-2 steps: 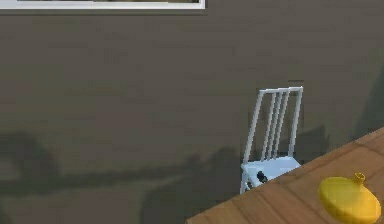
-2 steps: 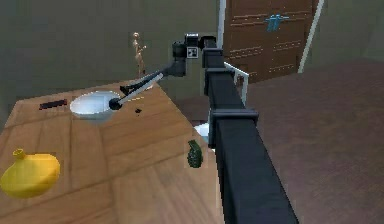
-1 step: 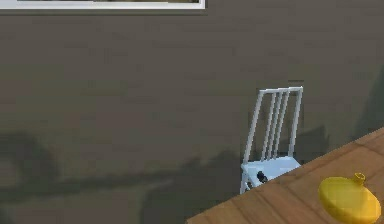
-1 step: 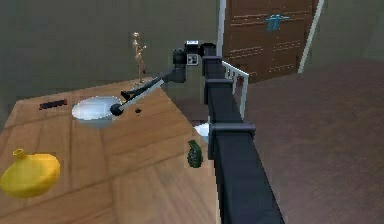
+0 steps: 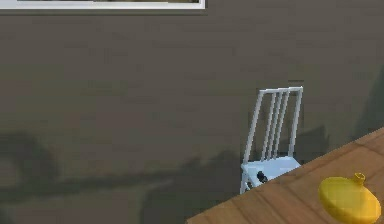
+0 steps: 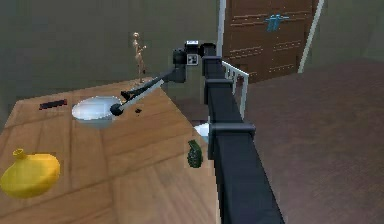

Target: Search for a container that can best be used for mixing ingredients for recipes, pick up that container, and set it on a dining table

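Being cut off by the forward view's bottom and right edges, the wooden desk (image 5: 290,200) is being seen there as a planked corner, and a glossy yellow rounded thing (image 5: 352,196) with a small knob on top is being cropped at its base. A white chair (image 5: 270,130) with a slatted back is being hidden below the seat by the desk's edge, against a plain dark wall. In the arm side view, the dark square bar of the arm (image 6: 235,160) is being stretched over the desk's right edge, and part of a white frame behind it is being covered. The claw (image 6: 124,98) is being shown with its thin fingers ending at the rim of a pale, smooth, shallow bowl (image 6: 95,108), which is lying on the desk's far part; since the bowl is resting on the wood right at the fingertips, it cannot be told whether anything is being held. A flat dark strip (image 6: 52,104) just left of the bowl and a small knobbly green thing (image 6: 194,152) beside the arm are too small to be named. A slim golden figurine (image 6: 137,50) is standing near the far edge, its detail being lost. A panelled brown door (image 6: 265,35) is being cut off at the top.
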You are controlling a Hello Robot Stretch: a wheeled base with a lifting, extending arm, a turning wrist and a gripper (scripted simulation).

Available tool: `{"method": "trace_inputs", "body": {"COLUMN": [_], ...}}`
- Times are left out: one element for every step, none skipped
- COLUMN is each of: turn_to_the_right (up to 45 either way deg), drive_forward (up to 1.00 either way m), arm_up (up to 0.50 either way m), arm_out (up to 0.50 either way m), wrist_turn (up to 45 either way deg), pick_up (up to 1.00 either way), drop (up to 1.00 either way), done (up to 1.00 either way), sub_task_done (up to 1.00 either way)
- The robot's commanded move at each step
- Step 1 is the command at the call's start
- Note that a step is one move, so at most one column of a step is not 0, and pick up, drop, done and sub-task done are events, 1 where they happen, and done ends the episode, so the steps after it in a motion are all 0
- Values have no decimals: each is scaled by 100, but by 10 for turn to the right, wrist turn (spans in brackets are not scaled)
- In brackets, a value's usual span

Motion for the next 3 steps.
{"method": "trace_inputs", "body": {"turn_to_the_right": [0,0,0], "drive_forward": [0,0,0], "arm_up": [0,2,0], "arm_out": [0,0,-8], "wrist_turn": [0,0,0], "pick_up": [0,0,0], "drop": [100,0,0], "done": [0,0,0], "sub_task_done": [0,0,0]}}
